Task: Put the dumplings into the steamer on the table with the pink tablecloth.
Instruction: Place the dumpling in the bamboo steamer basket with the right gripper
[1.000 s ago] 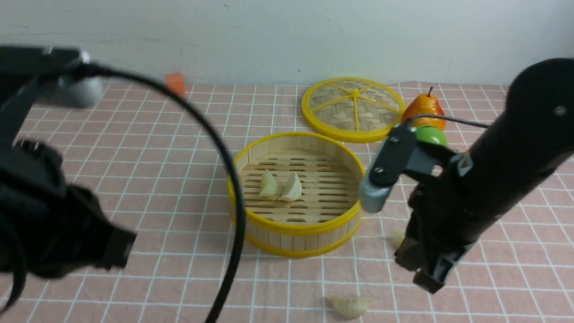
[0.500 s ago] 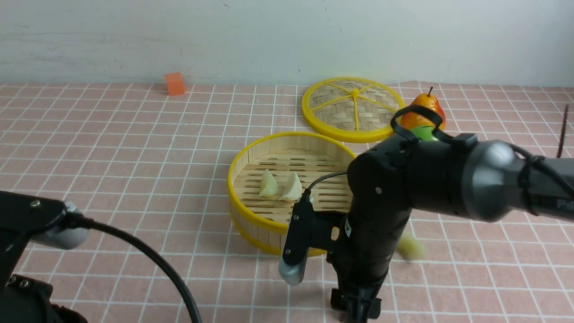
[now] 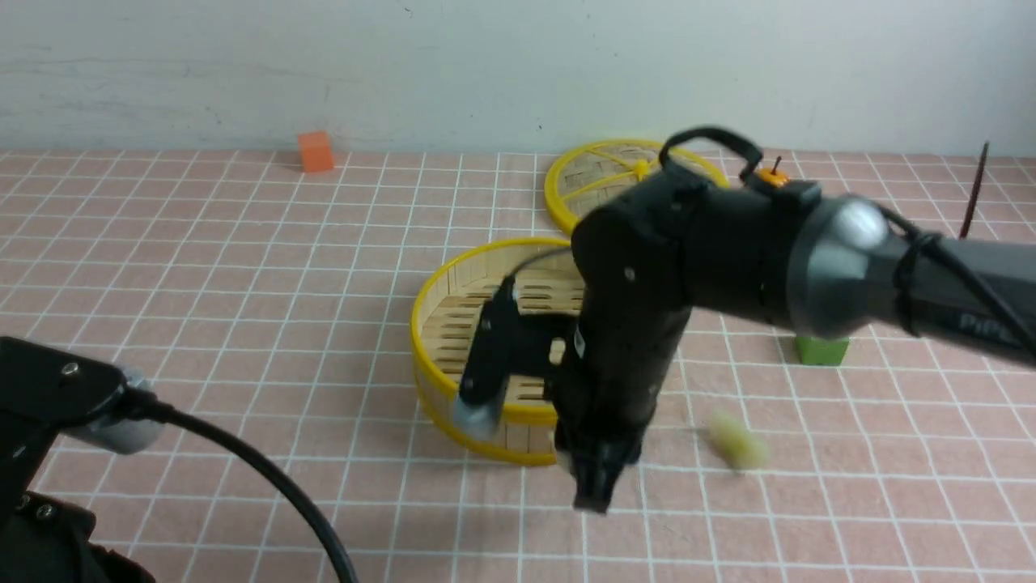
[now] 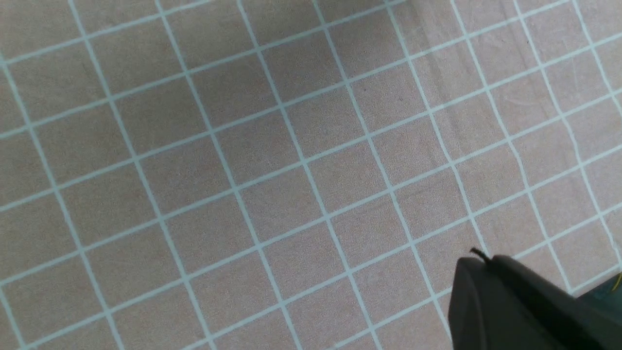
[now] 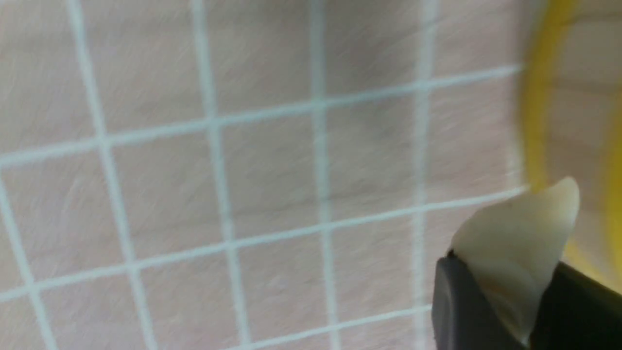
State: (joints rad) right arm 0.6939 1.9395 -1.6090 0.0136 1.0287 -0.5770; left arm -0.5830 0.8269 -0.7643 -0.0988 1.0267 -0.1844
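Before you spreads the pink tablecloth point(image 3: 267, 324), and on it the steamer point(image 3: 486, 441) lies just forward of your right gripper point(image 5: 500, 291), which is closed around a dumpling point(image 5: 520, 233), with your left gripper point(image 4: 486, 257) shut and farther off.

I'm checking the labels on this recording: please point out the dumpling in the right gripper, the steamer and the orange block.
Gripped dumpling point(image 5: 517, 238): right wrist view, on its pale side.
Steamer point(image 3: 453, 409): front view, on its outer wall.
Orange block point(image 3: 316, 152): front view, on its front face.
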